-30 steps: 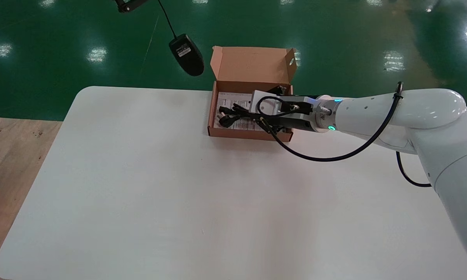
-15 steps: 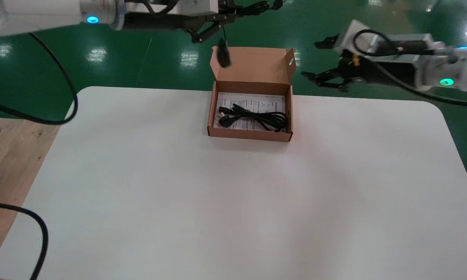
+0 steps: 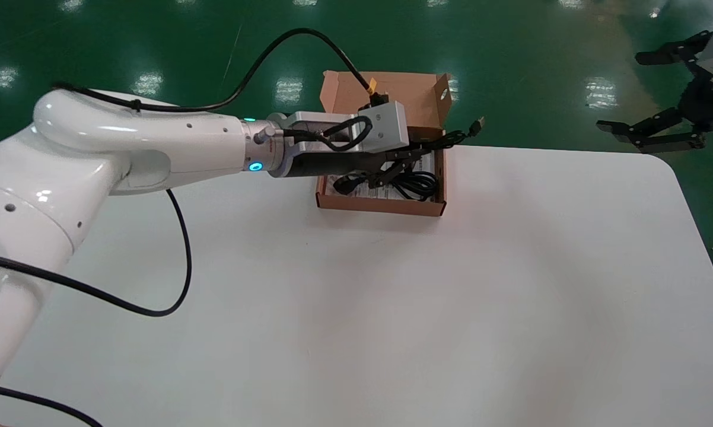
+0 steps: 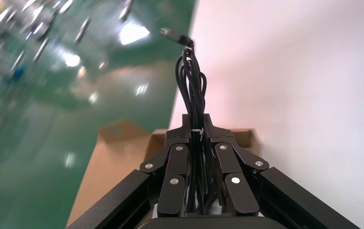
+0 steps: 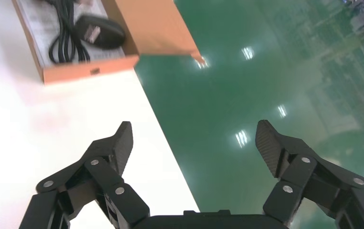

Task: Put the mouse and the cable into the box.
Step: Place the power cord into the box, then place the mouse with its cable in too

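Observation:
The brown cardboard box (image 3: 380, 205) stands open at the table's far edge, its lid flap upright. A coiled black power cable (image 3: 419, 182) lies inside on a printed sheet. My left gripper (image 3: 417, 156) reaches over the box, shut on the mouse's tied cord bundle (image 3: 446, 141), whose USB plug (image 3: 478, 123) sticks out past the box's right wall. In the left wrist view the gripper (image 4: 196, 122) clamps that cord bundle (image 4: 192, 81) above the box (image 4: 118, 152). The right wrist view shows the black mouse (image 5: 99, 30) lying in the box (image 5: 89, 71) beside the power cable (image 5: 63, 34). My right gripper (image 3: 620, 92) hangs open and holds nothing.
The white table (image 3: 356, 308) spreads out in front of the box. Green floor (image 3: 540, 71) lies beyond its far edge. My right gripper (image 5: 194, 138) hovers off the table's far right corner, over the floor. A black hose loops from my left arm (image 3: 137, 142) down to the table's left side.
My left arm has swung down from above the lid to low over the box, still gripping the mouse cord. My right arm has pulled farther right, away from the box.

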